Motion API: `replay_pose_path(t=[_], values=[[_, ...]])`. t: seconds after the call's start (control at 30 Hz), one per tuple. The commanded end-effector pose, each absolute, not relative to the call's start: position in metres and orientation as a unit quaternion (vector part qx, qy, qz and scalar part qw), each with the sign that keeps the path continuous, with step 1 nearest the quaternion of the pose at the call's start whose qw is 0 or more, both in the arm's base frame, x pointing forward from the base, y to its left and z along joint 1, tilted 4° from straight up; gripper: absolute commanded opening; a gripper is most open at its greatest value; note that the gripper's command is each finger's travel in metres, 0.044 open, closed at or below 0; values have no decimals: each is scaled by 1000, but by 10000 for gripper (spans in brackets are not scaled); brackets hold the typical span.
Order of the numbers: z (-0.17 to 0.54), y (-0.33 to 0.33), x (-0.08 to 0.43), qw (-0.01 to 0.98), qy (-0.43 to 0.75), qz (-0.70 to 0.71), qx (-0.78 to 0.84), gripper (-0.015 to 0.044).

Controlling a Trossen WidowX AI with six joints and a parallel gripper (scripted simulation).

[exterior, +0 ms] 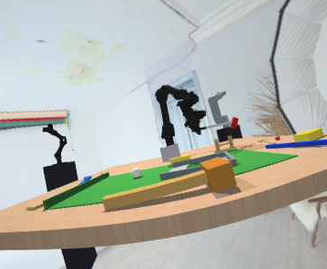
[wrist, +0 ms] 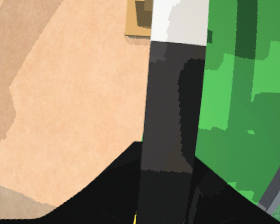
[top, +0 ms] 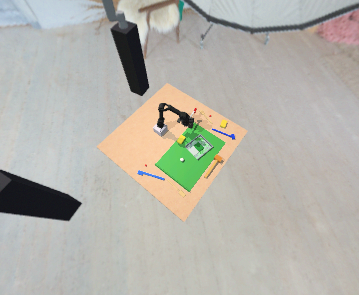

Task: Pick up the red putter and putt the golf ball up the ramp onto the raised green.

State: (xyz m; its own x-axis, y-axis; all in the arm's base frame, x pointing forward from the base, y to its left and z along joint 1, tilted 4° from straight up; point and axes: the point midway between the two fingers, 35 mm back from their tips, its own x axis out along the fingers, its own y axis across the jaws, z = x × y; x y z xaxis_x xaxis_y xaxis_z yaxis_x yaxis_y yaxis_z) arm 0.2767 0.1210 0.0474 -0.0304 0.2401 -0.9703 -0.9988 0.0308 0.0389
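Clamped on the dark grip of the red putter, the gripper hangs at the end of the black arm above the board's far side, the putter's pale shaft running level out to its red head over a small wooden stand. Seen from the wrist, the black fingers close in on either side of the dark shaft where tan board meets green mat. On that mat the white golf ball sits well apart from the gripper, with the grey-framed raised green between them and an orange mallet lying at the near edge.
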Motion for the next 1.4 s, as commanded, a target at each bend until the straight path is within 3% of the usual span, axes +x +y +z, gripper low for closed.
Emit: replay_pose_path(t=[0.0, 0.73, 1.37], values=[[58, 122, 277, 559, 449, 558, -416, 0], [60, 5, 295, 669, 602, 343, -268, 0], [70, -103, 271, 713, 685, 115, -95, 0]])
